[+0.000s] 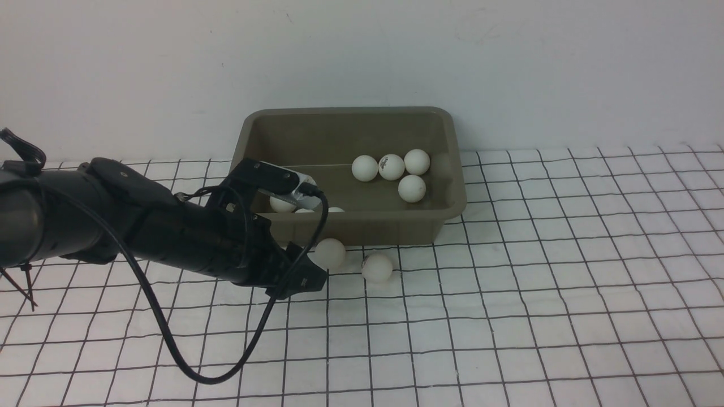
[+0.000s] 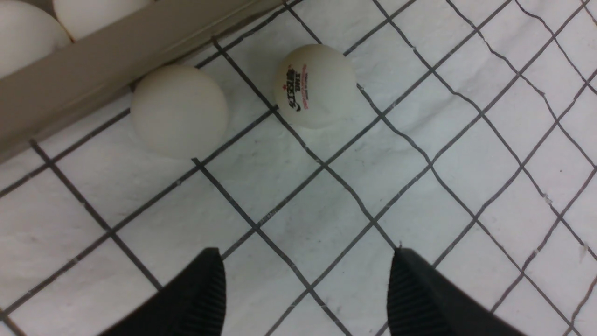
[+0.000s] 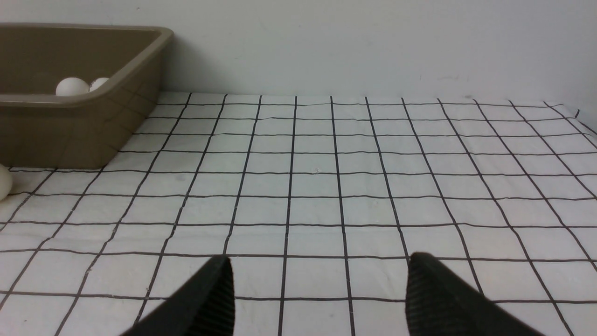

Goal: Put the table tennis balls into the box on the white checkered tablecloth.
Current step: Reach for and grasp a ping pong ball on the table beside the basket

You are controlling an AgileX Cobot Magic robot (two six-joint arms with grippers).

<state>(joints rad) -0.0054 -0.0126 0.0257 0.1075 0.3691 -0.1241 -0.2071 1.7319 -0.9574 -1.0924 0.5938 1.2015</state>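
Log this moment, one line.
left end effector: open, empty | right end effector: open, empty | plain white table tennis ball and logo-printed white table tennis ball: on white checkered tablecloth outside olive-grey rectangular plastic box

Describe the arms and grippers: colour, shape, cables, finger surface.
Left arm: matte black, round tubular links, a silver-white block near the wrist, and a loose black cable looping off it. Left gripper and right gripper: two black tapered fingers each, with ribbed inner faces. Nothing else of the right arm shows.
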